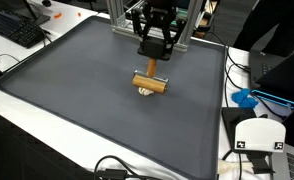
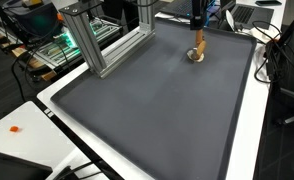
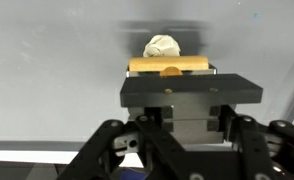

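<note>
TOOL: tool [image 1: 153,74] pinching upright handle of tan wooden rod [image 1: 139,82] | POSITION: rod level, directly over white crumpled lump [image 1: 145,93] on dark grey mat [image 1: 77,100]; contact unclear | HANDLING: rod likely light, stiff, smooth; centre handle balances it | CLEARANCE: aluminium frame [image 1: 122,15] near behind; open mat elsewhere

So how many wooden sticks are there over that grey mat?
1. The wooden stick sits crosswise below the upright handle in the robot's shut fingers, over the grey mat, right by a white crumpled lump. None other shows; the arm may hide some.
</note>
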Robot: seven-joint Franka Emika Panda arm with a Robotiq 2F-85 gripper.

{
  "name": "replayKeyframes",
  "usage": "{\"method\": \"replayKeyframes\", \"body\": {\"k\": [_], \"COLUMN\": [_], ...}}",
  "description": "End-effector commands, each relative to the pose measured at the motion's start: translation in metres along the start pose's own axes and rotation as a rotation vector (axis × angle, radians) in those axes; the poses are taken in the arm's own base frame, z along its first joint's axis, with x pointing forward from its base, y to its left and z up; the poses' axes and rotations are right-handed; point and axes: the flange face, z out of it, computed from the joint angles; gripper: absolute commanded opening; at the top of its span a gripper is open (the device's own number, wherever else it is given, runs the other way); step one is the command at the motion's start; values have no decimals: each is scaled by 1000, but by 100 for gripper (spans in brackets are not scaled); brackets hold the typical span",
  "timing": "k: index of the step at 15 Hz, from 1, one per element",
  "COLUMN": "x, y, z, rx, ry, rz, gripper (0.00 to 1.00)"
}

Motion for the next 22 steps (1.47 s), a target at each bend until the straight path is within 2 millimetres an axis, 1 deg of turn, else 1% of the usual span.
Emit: {"method": "replayKeyframes", "body": {"k": [1,15,17,22], "x": [-12,-28,-28,-19], "y": [3,9,8,5], "z": [4,5,5,0], "rx": [-11,-41,-38,-16], "ry": [-46,-188,-185,-102], "rz": [19,10,20,48], "gripper": [35,35,35,35]}}
